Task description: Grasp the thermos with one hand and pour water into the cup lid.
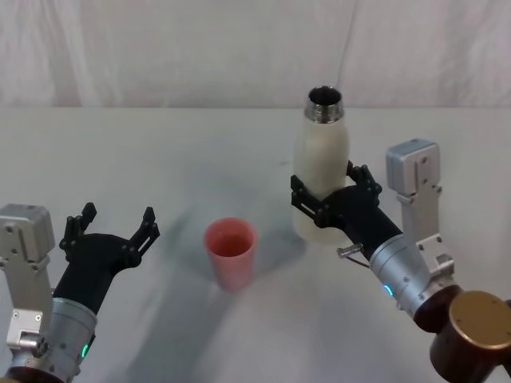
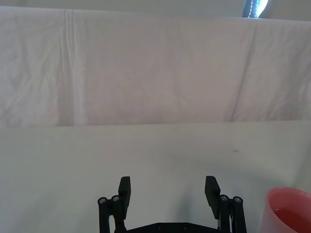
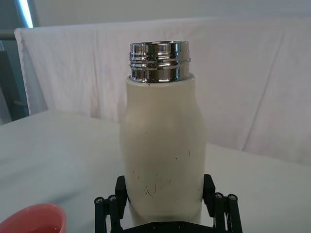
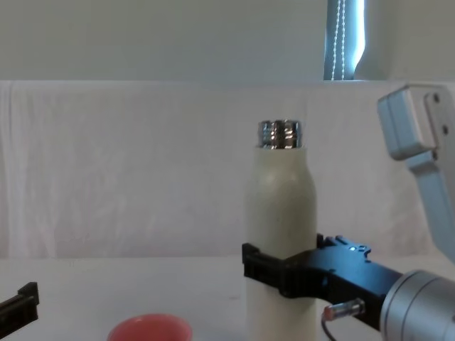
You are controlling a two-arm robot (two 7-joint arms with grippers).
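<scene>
My right gripper clamped on upright thermos, low on body. Cup lid to its left, apart. My left gripper wide, idle.

Head looks down; chest (lower) level; both share thermos.

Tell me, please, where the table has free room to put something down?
Free: the wide strip behind the cup lid, and the left corner beyond the open left gripper. Crowded: between the cup lid and the thermos, which the right gripper grasps.
</scene>
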